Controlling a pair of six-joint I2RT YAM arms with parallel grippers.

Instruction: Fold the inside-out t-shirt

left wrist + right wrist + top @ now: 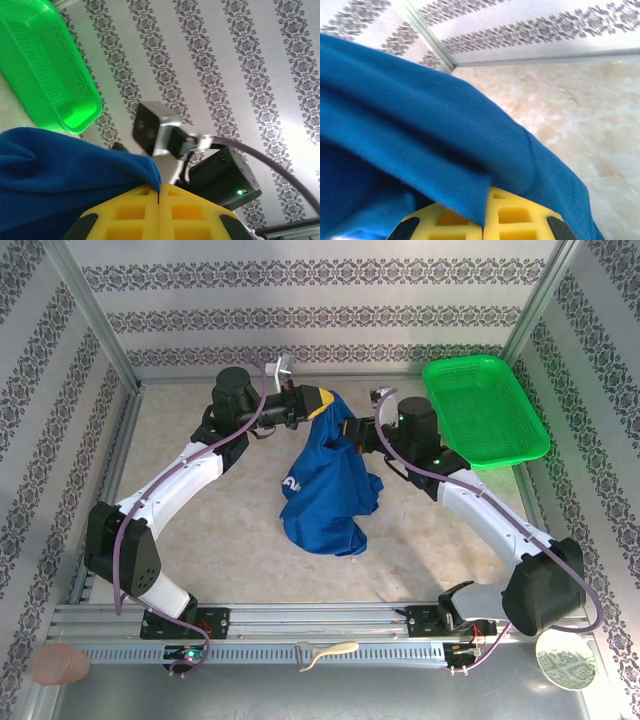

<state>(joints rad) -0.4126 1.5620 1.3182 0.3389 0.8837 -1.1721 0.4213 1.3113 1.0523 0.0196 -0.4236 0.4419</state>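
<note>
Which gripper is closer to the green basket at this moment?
Right. The right gripper grips the t-shirt at its upper edge, just left of the green basket. The left gripper holds the same edge farther left, beyond the right one.

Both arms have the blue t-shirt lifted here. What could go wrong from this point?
The left jaws pinch just a thin edge of the t-shirt, so it may slip free.
Both grips sit close together and the cloth hangs bunched; lowering it now would likely leave a crumpled heap.
The right arm is close beside the green mesh basket, which it could knock.
</note>
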